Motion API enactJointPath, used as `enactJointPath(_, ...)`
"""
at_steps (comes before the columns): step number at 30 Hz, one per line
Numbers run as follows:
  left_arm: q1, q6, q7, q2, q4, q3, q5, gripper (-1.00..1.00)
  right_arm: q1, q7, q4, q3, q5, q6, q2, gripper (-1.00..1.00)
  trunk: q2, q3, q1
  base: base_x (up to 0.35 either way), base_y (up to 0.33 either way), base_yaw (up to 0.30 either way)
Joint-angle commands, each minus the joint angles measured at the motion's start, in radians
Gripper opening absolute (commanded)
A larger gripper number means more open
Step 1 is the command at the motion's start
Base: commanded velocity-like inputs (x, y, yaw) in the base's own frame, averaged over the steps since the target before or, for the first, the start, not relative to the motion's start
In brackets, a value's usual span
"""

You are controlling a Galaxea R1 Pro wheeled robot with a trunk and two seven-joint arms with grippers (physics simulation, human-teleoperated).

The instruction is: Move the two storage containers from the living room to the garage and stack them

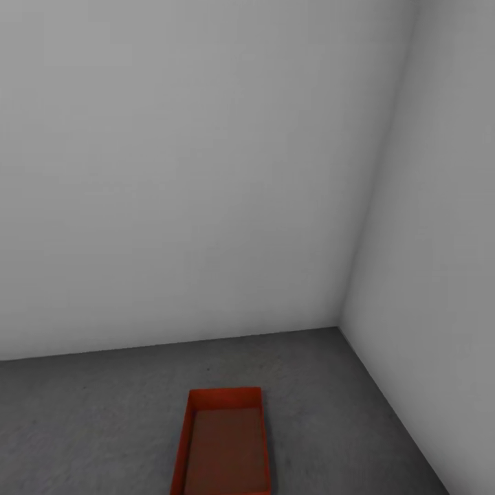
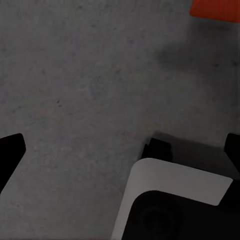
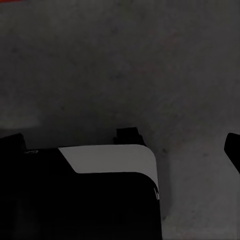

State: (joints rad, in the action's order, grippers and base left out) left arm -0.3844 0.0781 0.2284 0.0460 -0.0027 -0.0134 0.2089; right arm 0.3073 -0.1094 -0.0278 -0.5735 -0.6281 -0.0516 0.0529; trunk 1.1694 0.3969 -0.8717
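Where the dark grey concrete-like floor (image 1: 103,412) meets two plain pale grey walls (image 1: 206,172), one orange-red, shallow, thin-walled, lidless storage container (image 1: 223,443) sits at the lower centre of the head view.
It looks light and stiff, probably slick, so its long rims seem the best hold. Left wrist view: an orange corner at upper right; both grippers' dark fingertips sit at opposite frame edges, spread wide, holding nothing.
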Motion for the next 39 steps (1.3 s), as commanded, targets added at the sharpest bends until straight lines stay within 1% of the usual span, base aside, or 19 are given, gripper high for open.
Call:
enactJointPath(1,-0.001,0.003,0.003,0.000,0.000,-0.002,0.006,1.00,0.001,0.001,-0.003,-0.008,-0.008,-0.004,0.001,1.00,0.001,0.000,0.000,0.000,0.000,0.000)
enactJointPath(4,-0.001,0.003,0.002,0.000,0.000,-0.002,0.006,1.00,-0.008,0.018,-0.003,-0.009,-0.008,-0.004,0.002,1.00,0.001,-0.004,0.000,0.000,0.000,0.000)
enactJointPath(9,-0.001,0.003,0.003,0.000,0.000,-0.002,0.006,1.00,-0.022,0.024,-0.003,-0.009,-0.004,-0.005,0.005,1.00,0.001,-0.011,0.000,0.000,0.000,0.000)
enactJointPath(14,-0.001,0.003,0.002,0.000,0.000,-0.002,0.006,1.00,-0.026,0.027,-0.003,-0.009,0.022,-0.004,0.006,1.00,0.001,-0.017,0.000,0.000,0.000,0.000)
enactJointPath(17,-0.001,0.003,0.002,0.000,0.000,-0.002,0.006,1.00,-0.026,0.027,-0.003,-0.009,0.028,-0.004,0.006,1.00,0.001,-0.020,0.000,0.000,0.000,0.000)
enactJointPath(22,-0.001,0.003,0.002,0.000,0.000,-0.002,0.006,1.00,-0.027,0.025,-0.003,-0.008,0.031,-0.009,0.003,1.00,0.001,-0.023,0.000,0.000,0.000,0.000)
enactJointPath(23,-0.001,0.003,0.003,0.000,0.000,-0.002,0.006,1.00,-0.027,0.024,-0.003,-0.008,0.031,-0.013,-0.002,1.00,0.001,-0.023,0.000,0.000,0.000,0.000)
enactJointPath(26,-0.001,0.003,0.002,0.000,0.000,-0.002,0.006,1.00,-0.026,0.024,-0.003,-0.009,0.032,-0.014,0.001,1.00,0.001,-0.023,0.000,0.000,0.000,0.000)
enactJointPath(34,-0.001,0.001,0.002,-0.002,-0.001,-0.001,0.003,1.00,-0.027,0.024,-0.003,-0.008,0.033,-0.017,-0.005,1.00,0.001,-0.023,0.000,0.000,0.000,0.000)
enactJointPath(36,-0.001,-0.012,0.001,-0.002,-0.001,-0.001,0.001,1.00,-0.027,0.024,-0.003,-0.008,0.033,-0.017,-0.004,1.00,0.001,-0.023,0.000,0.000,0.000,0.000)
enactJointPath(38,-0.001,-0.056,-0.003,-0.002,-0.002,-0.002,0.001,1.00,-0.027,0.024,-0.003,-0.008,0.033,-0.017,-0.004,1.00,0.001,-0.023,0.000,0.000,0.000,0.000)
enactJointPath(39,-0.001,-0.073,-0.016,-0.001,-0.001,-0.002,0.003,1.00,-0.026,0.024,-0.003,-0.008,0.033,-0.017,-0.004,1.00,0.001,-0.023,0.000,0.000,0.000,0.000)
